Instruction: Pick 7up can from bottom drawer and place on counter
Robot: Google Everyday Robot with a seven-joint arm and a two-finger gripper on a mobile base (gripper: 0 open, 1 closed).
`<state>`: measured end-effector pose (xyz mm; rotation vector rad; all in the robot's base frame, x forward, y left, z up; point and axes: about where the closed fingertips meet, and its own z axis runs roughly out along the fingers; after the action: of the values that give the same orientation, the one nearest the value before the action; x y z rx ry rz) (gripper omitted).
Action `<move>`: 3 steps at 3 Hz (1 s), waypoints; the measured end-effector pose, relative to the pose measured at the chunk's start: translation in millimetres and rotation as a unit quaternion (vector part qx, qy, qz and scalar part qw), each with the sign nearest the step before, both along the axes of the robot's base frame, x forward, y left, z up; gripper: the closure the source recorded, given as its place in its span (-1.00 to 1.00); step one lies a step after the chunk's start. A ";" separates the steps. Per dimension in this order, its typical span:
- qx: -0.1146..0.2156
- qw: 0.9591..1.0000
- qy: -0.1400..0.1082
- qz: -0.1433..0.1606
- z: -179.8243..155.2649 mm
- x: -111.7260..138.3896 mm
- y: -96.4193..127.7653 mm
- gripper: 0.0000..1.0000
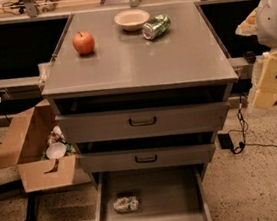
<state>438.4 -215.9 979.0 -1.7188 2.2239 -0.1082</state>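
Pale can (126,203) (in drawer (163,190)), jaws upper-right

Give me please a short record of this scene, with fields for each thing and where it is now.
7up can: on its side on the drawer floor, left of middle
bottom drawer: open, holds only that can
counter: carries apple, bowl, green can
apple: rear left, upright
bowl: rear middle
green can: on its side, just right of the bowl
gripper: right of the cabinet, far from the 7up can
cardboard box: on the floor, left of the cabinet
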 end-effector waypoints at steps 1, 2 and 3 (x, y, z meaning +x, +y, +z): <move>-0.001 1.000 -0.006 -0.006 -4.3 1.4 1.1 -1.00; 0.017 1.000 0.008 0.012 -52.6 7.1 12.3 -1.00; 0.055 0.997 0.041 0.036 -160.8 12.1 43.2 -1.00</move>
<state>450.5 -172.7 818.3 -1.7715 2.1783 0.1011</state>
